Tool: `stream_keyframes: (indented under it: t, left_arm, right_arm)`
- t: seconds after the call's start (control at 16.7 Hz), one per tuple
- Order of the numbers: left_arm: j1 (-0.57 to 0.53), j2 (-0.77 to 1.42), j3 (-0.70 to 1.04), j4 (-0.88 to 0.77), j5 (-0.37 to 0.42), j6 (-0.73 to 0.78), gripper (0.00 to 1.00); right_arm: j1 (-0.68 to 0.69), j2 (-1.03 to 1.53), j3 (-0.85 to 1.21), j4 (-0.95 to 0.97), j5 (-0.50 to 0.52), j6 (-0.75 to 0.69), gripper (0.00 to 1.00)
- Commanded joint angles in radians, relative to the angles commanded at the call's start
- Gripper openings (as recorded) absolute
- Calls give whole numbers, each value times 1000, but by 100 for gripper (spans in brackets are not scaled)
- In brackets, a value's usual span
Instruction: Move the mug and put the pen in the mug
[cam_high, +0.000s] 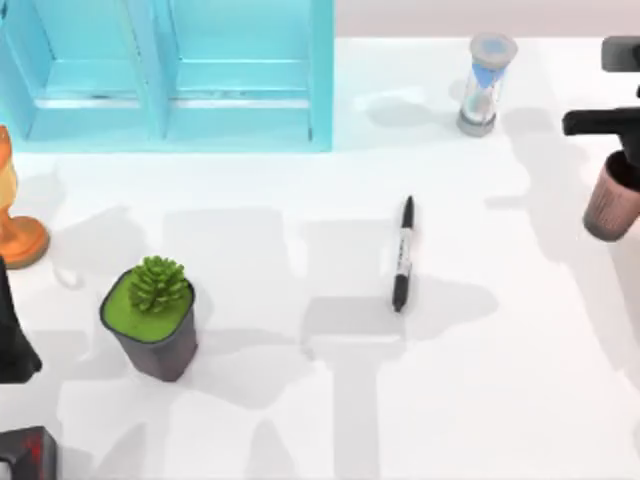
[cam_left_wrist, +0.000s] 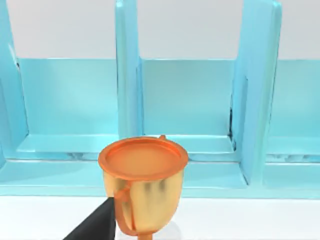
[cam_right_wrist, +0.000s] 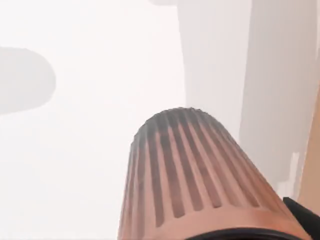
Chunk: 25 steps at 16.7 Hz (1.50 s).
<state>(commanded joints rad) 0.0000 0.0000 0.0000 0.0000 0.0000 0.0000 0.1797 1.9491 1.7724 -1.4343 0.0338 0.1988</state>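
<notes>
The mug (cam_high: 610, 205) is a reddish-brown ribbed cup at the table's far right edge. My right gripper (cam_high: 622, 165) comes down onto its rim from above and is shut on it. In the right wrist view the mug's ribbed wall (cam_right_wrist: 195, 175) sits just under the camera, with a dark fingertip (cam_right_wrist: 305, 214) against its rim. The pen (cam_high: 403, 254), a slim black marker with a pale band, lies flat near the table's middle, well to the left of the mug. My left arm (cam_high: 12, 340) stays parked at the left edge.
A potted green plant (cam_high: 152, 315) stands front left. An orange goblet (cam_high: 15, 215) (cam_left_wrist: 144, 187) sits at the left edge. A blue shelf unit (cam_high: 170, 70) (cam_left_wrist: 190, 100) fills the back left. A blue-topped hourglass (cam_high: 483, 85) stands at the back right.
</notes>
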Motion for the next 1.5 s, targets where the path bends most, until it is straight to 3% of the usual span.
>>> stream_keyframes:
  t: [0.36,1.26,1.5]
  left_arm:
    - [0,0,0,0,0,0,100]
    - [0,0,0,0,0,0,100]
    - [0,0,0,0,0,0,100]
  right_arm:
    - [213,144,44,95,38,214,0]
    - [222,171,-96,262,38,223,0]
    - [222,171,-96,262,38,223,30]
